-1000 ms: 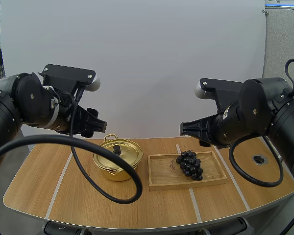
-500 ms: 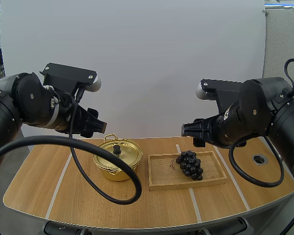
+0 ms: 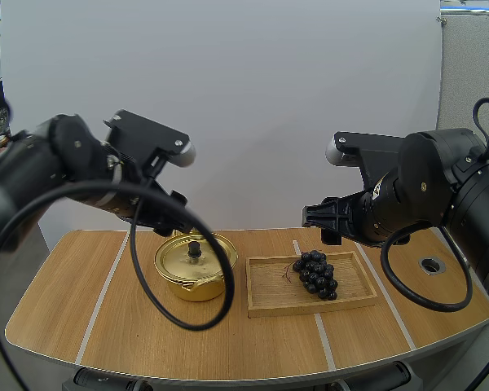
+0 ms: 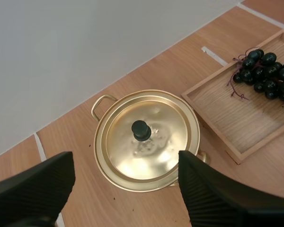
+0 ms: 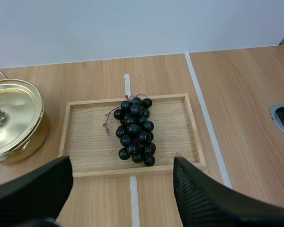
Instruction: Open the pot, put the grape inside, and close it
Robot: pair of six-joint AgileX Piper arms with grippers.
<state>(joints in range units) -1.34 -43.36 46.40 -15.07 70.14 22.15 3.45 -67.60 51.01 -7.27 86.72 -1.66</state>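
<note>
Since a second ago the left arm has swung in from the side, and the left gripper now hangs right above the pot, where before it sat off to the pot's outer side. The right arm has barely shifted, and the pot itself has not moved.

The left gripper's jaws stand wide apart with their ribbed faces turned to each other, and the gold pot shows between them from overhead. They are well clear of it and touch nothing. The lid is on the pot, and its black knob stands upright at the centre, below the gap between the jaws.

The bunch of grapes lies just beside the pot, in the wooden tray, on the side away from the left arm. The dark berries rest in one cluster near the tray's middle with thin reddish stems poking out toward the pot.

The right gripper hovers above that tray on the far side from the pot, also spread open and empty, the grapes below it and untouched. Pot and tray both sit on the wooden table.
</note>
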